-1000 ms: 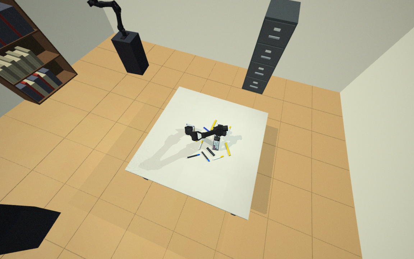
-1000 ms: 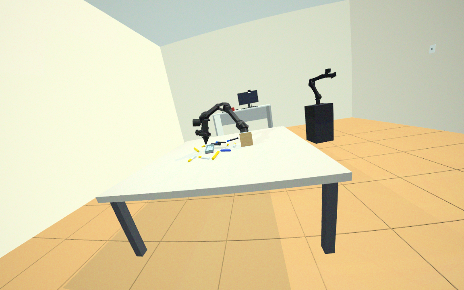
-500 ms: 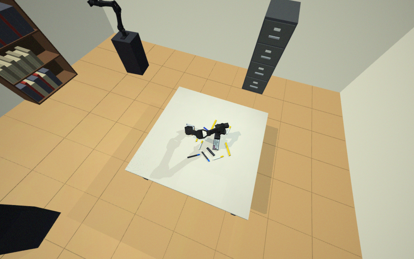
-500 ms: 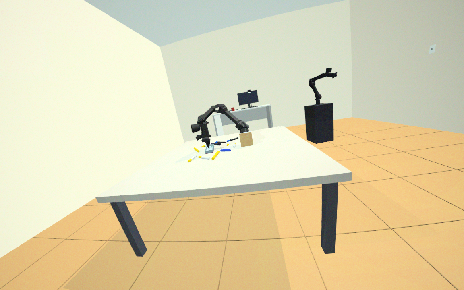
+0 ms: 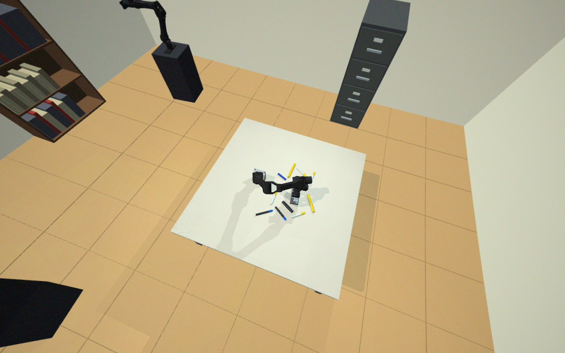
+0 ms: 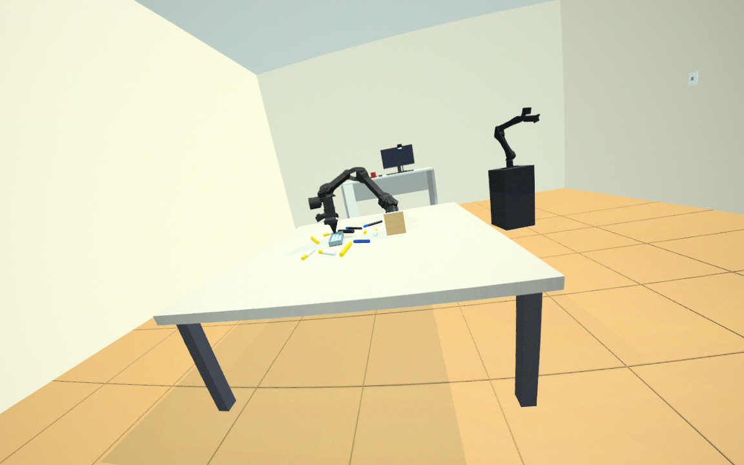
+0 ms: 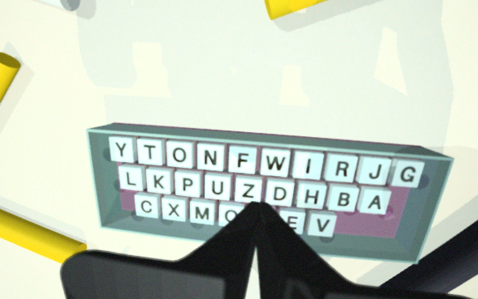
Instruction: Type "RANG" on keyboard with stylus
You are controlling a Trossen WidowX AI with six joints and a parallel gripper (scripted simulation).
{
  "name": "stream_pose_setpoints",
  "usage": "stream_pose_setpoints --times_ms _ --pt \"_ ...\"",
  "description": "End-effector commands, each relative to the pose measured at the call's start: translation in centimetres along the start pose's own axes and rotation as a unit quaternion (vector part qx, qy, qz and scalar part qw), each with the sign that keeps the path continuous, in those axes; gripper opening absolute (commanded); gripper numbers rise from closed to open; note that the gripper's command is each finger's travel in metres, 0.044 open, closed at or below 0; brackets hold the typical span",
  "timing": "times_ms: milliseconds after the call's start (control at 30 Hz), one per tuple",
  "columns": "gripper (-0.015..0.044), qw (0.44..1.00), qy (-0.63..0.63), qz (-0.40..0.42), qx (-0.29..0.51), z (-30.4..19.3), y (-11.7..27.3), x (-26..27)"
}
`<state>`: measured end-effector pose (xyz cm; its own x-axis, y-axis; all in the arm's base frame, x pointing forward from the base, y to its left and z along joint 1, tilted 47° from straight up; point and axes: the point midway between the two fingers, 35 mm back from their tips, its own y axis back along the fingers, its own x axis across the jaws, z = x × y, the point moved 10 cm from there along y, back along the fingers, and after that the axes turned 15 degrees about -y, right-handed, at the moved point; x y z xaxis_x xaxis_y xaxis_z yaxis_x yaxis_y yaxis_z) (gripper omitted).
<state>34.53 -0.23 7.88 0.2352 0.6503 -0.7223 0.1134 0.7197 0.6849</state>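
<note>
"What type of room is depicted?"
"An office: note the filing cabinet (image 5: 355, 72), the shelved books (image 5: 21, 83), and, at rear, a desk (image 6: 394, 183) bearing a monitor (image 6: 397, 156)."

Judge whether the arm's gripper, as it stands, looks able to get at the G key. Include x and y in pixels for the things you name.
Probably yes: the gripper (image 7: 258, 209) is shut on nothing, its tips over the keyboard (image 7: 239, 246) near Z (image 7: 248, 193), and nothing visible covers G (image 7: 407, 174).

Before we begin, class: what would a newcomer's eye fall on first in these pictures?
The black arm reaching over the white table. Next, the small keyboard under its closed jaws, its letters scrambled. Then the yellow, white, blue and black sticks scattered around the keyboard.
</note>
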Motion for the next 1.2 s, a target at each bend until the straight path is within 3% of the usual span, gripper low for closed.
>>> stream_pose_setpoints --times_ms 0,200,400,767,933,1167 --pt "0.0 1.0 0.01 -0.003 0.005 -0.3 -0.3 0.1" --pt "0.0 1.0 0.01 -0.003 0.005 -0.2 -0.3 -0.1" --pt "0.0 1.0 0.01 -0.004 0.005 1.6 -0.2 -6.4" --pt "0.0 1.0 0.009 -0.004 0.005 1.5 -0.2 -6.3" --pt "0.0 1.0 0.01 -0.004 0.006 -2.0 -0.2 -4.6" --pt "0.0 1.0 0.01 -0.004 0.005 -2.2 -0.2 -4.5"
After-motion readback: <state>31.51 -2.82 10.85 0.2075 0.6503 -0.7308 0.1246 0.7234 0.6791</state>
